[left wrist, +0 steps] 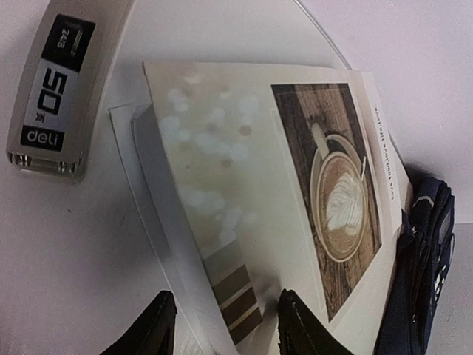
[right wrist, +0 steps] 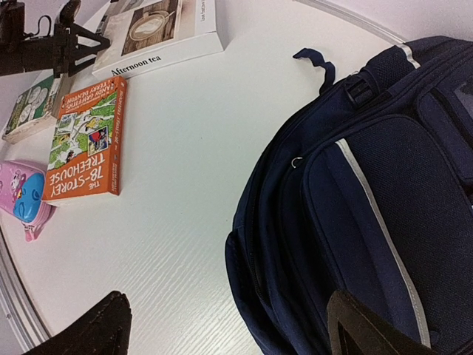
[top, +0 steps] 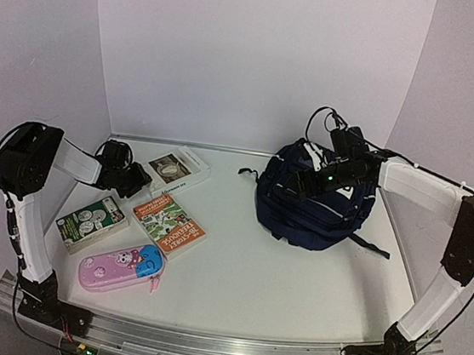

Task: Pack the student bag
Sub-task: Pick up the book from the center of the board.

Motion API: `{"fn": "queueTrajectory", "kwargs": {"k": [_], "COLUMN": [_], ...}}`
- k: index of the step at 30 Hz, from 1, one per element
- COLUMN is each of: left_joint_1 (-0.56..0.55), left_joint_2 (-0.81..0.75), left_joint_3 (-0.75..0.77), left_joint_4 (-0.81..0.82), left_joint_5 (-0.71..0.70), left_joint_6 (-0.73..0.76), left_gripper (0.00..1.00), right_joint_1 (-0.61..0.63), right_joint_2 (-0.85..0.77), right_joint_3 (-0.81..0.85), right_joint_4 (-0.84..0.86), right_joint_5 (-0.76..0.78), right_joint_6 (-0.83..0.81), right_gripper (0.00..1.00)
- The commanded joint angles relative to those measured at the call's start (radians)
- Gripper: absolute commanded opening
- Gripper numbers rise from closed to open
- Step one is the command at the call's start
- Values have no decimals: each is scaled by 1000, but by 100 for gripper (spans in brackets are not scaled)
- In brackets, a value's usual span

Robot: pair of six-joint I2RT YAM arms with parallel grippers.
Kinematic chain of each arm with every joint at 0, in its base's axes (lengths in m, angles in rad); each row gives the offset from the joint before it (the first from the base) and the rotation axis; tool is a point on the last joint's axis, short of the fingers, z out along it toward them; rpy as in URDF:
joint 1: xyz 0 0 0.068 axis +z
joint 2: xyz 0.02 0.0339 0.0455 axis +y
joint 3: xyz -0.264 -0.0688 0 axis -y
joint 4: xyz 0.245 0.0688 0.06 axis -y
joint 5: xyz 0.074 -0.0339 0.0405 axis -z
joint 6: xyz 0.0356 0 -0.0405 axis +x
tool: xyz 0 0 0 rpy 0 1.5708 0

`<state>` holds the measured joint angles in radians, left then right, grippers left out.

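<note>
The student bag (top: pixel 315 205), a navy backpack with thin pale stripes, lies at the right middle of the table; it fills the right of the right wrist view (right wrist: pixel 369 207). My right gripper (top: pixel 305 183) hangs open and empty over the bag's left side, its jaws wide apart (right wrist: pixel 229 333). My left gripper (top: pixel 138 179) holds the near corner of a white book with a coffee picture (top: pixel 178 171). In the left wrist view the gripper (left wrist: pixel 225 329) straddles that book's (left wrist: pixel 259 185) edge.
An orange "Treehouse" book (top: pixel 169 224), a green book (top: pixel 90 222) and a pink-and-blue pencil case (top: pixel 120 267) lie at the front left. A grey "deli" stapler lies beside the white book. Walls close in the back and sides.
</note>
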<state>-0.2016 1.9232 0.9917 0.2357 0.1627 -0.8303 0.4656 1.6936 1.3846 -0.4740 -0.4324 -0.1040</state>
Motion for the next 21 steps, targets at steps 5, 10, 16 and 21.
{"fn": "queueTrajectory", "kwargs": {"k": [5, 10, 16, 21], "left_joint_1": [5, 6, 5, -2], "left_joint_2": [29, 14, -27, -72], "left_joint_3": [53, 57, 88, 99], "left_joint_4": [78, 93, 95, 143], "left_joint_5": [11, 34, 84, 173], "left_joint_6": [-2, -4, -9, -33], "left_gripper": [20, 1, 0, 0], "right_joint_1": [-3, -3, -12, -51], "right_joint_2": [-41, -43, -39, -38], "right_joint_3": [-23, -23, -5, 13], "right_joint_4": [-8, -8, -17, -20], "right_joint_5": [-13, -16, -38, -93], "right_joint_6": [-9, -5, 22, 55], "right_gripper": [92, 92, 93, 98]}}
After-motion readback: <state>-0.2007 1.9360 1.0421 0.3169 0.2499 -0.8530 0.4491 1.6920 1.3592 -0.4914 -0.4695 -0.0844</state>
